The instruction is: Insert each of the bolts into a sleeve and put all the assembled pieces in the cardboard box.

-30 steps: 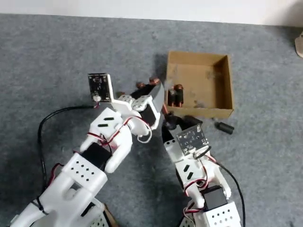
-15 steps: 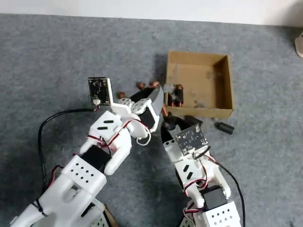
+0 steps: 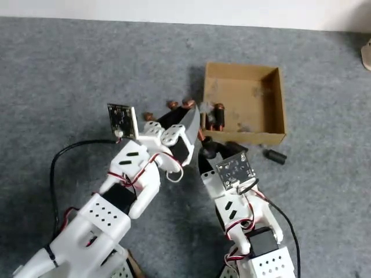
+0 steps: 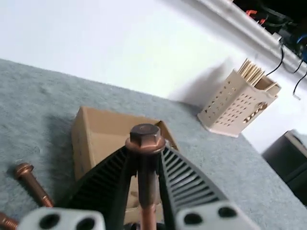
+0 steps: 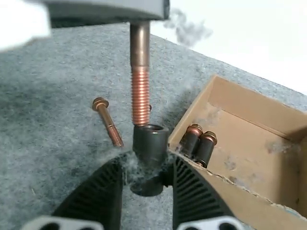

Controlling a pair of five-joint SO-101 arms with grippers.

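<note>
My left gripper (image 4: 145,154) is shut on a copper bolt (image 4: 145,143), gripping the shank just under the hex head. The bolt (image 5: 140,91) hangs threads down, and its tip meets the mouth of a black sleeve (image 5: 150,143). My right gripper (image 5: 149,168) is shut on that sleeve and holds it upright well above the carpet. In the high view both grippers meet beside the near left corner of the cardboard box (image 3: 272,104); the left gripper (image 3: 193,124) is above the right gripper (image 3: 206,152). Two assembled pieces (image 5: 198,143) lie in the box.
Two loose bolts (image 3: 173,105) lie on the grey carpet left of the box; one bolt (image 5: 108,122) lies close to the sleeve. A spare black sleeve (image 3: 275,156) lies in front of the box. A beige perforated holder (image 4: 238,104) stands far off by the wall.
The left arm has shifted slightly, its wrist board dropping a little, with the bolt still held. The right arm and the sleeve have stayed in place.
</note>
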